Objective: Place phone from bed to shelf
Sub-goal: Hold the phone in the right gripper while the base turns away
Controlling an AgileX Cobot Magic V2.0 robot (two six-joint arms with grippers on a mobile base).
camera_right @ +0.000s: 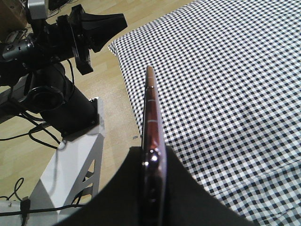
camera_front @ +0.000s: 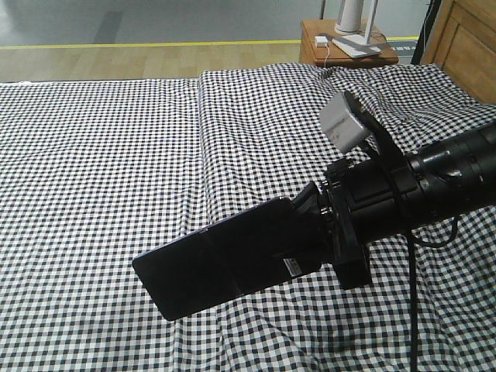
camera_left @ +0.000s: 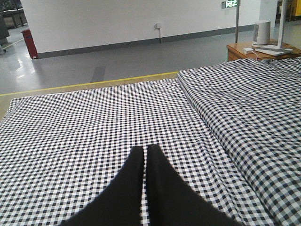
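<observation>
Right wrist view: right claw (camera_right: 153, 153) pinches phone (camera_right: 150, 103) faces at one end above bed (camera_right: 225, 70); probably rigid, slick, fragile. Left claw (camera_left: 146, 155) closed, empty.

The bed (camera_front: 108, 147) lies bare across its whole left and far stretch. Its only unevenness is a low fold (camera_front: 203, 132) running near to far through the middle, so a gripper could pass there freely. The near right is taken: the right gripper (camera_front: 308, 215), clamped on the phone (camera_front: 217, 267), hangs above the sheet, and a black cable (camera_front: 413, 310) drops from its arm. At the far right corner stand a small brown counter (camera_front: 341, 48) carrying white items and a wooden panel (camera_front: 465, 43). Beyond the bed's far edge the floor (camera_front: 155, 31) is open. The left gripper (camera_left: 145, 150), fingers pressed together, has bare sheet ahead of it.
</observation>
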